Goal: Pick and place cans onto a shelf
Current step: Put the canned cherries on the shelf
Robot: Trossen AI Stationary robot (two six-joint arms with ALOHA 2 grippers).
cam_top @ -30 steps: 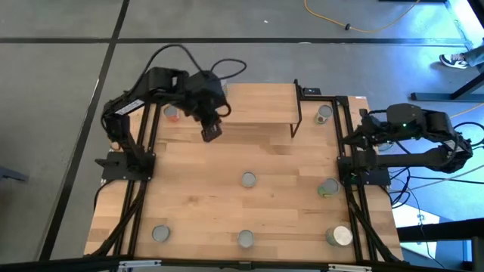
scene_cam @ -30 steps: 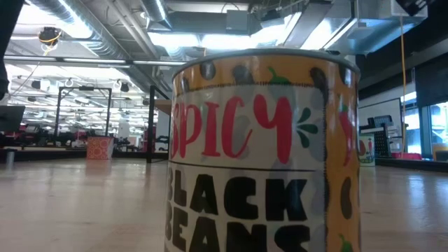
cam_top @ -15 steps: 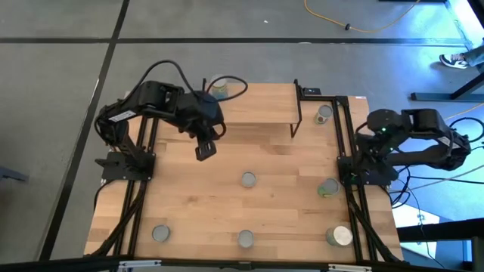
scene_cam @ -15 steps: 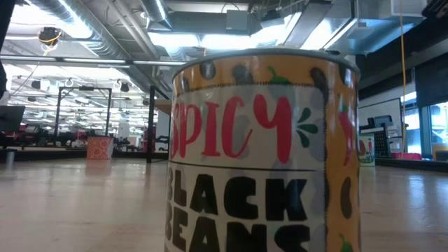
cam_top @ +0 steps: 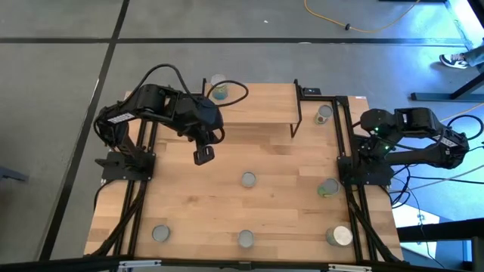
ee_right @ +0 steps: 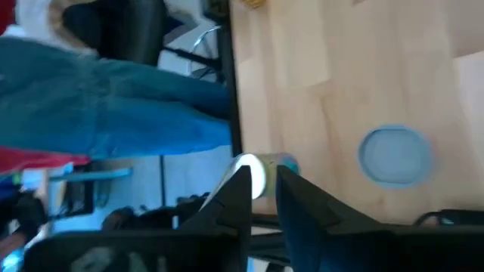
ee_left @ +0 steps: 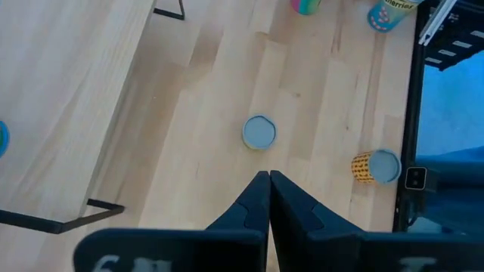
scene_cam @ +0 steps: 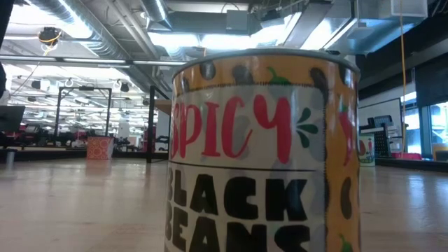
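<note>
Clearly, the wooden counter was the biggest thing, filling the middle of the high view. At its far edge stood the shelf, a light wood plank on thin black legs. One can with a blue-green top stood on the far left corner of the shelf plank.

The left arm reached from the left side over the counter, and its hand hung above the bare wood just in front of the shelf, with nothing in it. In the left wrist view the two dark fingers were pressed together, fully closed. The right arm was folded at the right edge of the counter. Its hand showed a narrow gap between the fingers in the right wrist view, and held nothing.

The other cans stood apart on the counter: one wider can at the near right corner, one greenish can near the right edge, one can just right of the shelf, one can in the middle, and two cans at the near edge. A yellow can of spicy black beans filled the low view.
</note>
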